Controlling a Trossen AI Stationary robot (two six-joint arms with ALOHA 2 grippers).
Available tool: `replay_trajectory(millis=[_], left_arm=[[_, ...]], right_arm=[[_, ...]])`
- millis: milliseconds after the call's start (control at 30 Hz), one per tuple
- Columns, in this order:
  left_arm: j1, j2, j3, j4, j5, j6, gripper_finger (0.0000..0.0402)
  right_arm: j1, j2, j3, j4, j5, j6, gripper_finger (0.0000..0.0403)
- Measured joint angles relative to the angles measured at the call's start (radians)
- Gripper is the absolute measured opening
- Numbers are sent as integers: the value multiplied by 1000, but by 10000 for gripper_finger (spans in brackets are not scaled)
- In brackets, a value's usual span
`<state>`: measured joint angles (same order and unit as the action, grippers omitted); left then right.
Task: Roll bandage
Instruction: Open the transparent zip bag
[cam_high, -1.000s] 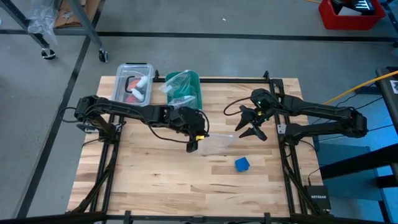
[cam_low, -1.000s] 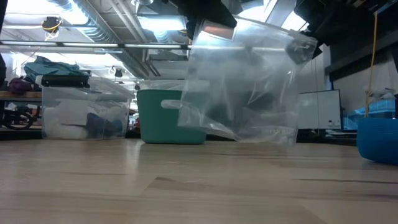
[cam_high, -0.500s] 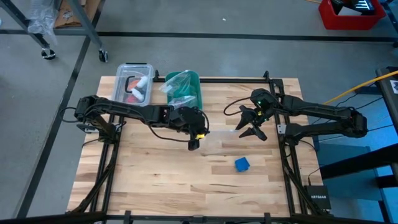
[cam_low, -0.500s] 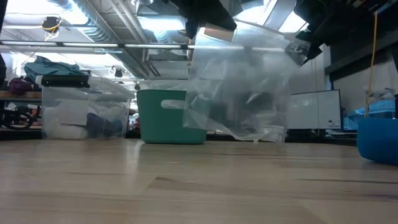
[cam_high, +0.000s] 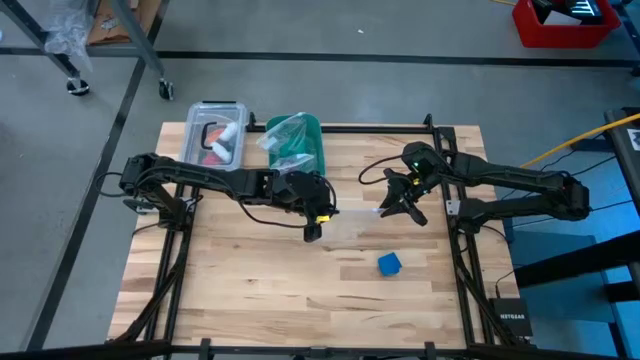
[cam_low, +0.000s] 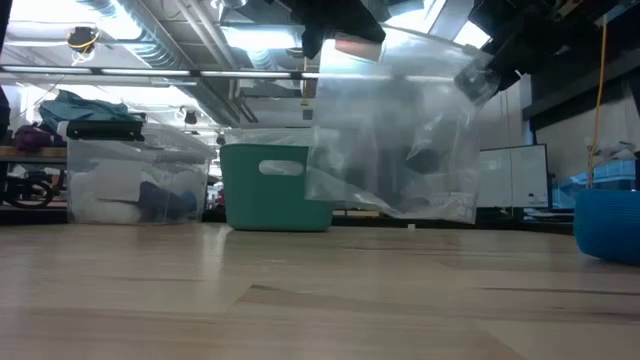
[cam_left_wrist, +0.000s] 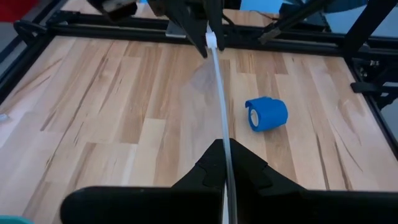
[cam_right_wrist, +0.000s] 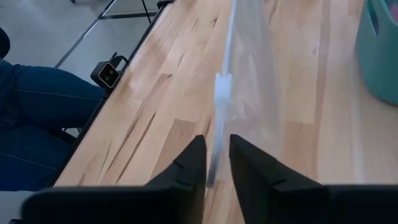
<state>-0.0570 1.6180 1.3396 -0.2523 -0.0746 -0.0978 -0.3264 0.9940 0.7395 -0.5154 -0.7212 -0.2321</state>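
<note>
This was a robotics lab or workshop: a pale wooden butcher-block table (cam_high: 250, 290) in a black metal frame stood on grey concrete floor (cam_high: 400, 90), with exposed ceiling ducts (cam_low: 150, 40) and cluttered far benches (cam_low: 40, 150).

Clear plastic bag (cam_low: 395, 130), teal bin (cam_high: 297, 143), clear container (cam_high: 216, 133).

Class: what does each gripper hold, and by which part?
Only the left gripper holds the clear plastic bag by its top edge, at one corner; the right gripper holds nothing yet, still closing around the other.
</note>
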Motion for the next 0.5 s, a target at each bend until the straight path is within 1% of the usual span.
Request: replay_trajectory(millis=[200, 233, 367, 500], left_arm=[[0, 0, 0, 1, 0, 0, 0], [0, 0, 0, 1, 0, 0, 0], [-2, 0, 0, 0, 0, 0, 0], [-2, 0, 0, 1, 0, -5, 4]], right_arm=[[0, 19, 0, -9, 0, 0, 11], [0, 19, 0, -9, 0, 0, 7], [0, 19, 0, -8, 0, 0, 10], [0, 19, 0, -9, 5, 0, 4]])
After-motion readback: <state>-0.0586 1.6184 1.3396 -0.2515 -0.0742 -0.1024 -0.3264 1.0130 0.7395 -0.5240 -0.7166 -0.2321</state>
